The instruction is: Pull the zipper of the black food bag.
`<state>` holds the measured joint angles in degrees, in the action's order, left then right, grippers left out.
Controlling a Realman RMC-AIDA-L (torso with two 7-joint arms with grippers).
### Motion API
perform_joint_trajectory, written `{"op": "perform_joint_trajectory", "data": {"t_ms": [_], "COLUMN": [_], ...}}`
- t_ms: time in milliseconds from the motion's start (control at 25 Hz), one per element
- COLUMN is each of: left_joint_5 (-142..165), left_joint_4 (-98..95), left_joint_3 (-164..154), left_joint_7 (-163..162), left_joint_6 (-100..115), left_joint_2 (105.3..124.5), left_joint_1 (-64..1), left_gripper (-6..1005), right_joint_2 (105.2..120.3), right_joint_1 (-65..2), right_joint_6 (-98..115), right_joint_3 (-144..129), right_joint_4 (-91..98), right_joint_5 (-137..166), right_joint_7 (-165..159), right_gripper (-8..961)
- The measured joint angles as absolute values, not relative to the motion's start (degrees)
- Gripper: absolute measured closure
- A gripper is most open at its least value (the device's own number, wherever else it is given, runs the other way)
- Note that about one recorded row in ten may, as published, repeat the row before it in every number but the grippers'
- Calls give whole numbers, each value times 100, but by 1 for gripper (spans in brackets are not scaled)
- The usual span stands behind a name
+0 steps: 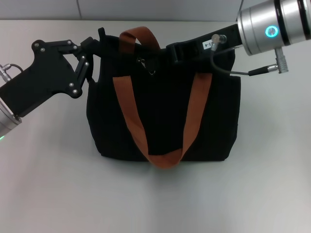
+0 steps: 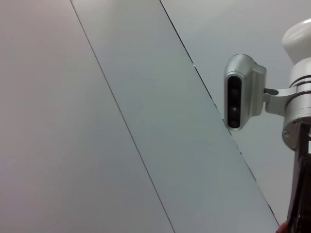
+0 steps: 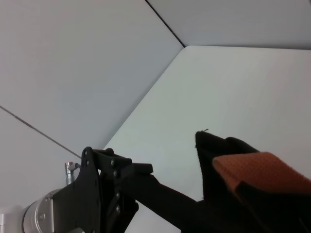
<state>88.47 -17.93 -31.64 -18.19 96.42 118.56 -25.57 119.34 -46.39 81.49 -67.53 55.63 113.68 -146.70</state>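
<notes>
The black food bag [image 1: 165, 111] stands upright on the table, its rust-brown straps [image 1: 130, 109] hanging down the front. The silver zipper pull [image 1: 147, 67] lies on the bag's top, a little left of the middle. My left gripper [image 1: 97, 47] is shut on the bag's top left end; it also shows in the right wrist view [image 3: 163, 194], reaching to the bag's corner [image 3: 211, 155]. My right gripper [image 1: 174, 52] reaches in over the bag's top from the right and is shut on the pull.
The bag stands on a pale grey table [image 1: 53, 184] with a wall [image 1: 160, 9] close behind it. The left wrist view shows only wall panels and the right arm's wrist camera [image 2: 240, 94]. A cable [image 1: 228, 70] loops off the right wrist above the bag.
</notes>
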Motion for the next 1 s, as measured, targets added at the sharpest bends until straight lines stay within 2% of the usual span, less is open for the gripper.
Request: {"op": "perform_joint_trajectory", "data": {"t_ms": [1000], "left_joint_5": [8799], "left_joint_4": [-1793], "left_joint_3": [-3163], "left_joint_7": [-1819], "left_joint_6": [9622], "left_joint_2": [11850], "left_joint_1": [-2561], "left_gripper": [976], "right_joint_2": [11917], "right_joint_1": [-3816], "right_joint_6": [8412], "right_joint_3": [-6674], "right_joint_4": [6736], "right_joint_5": [11864], "right_joint_7": [-15148], "right_gripper": [958]}}
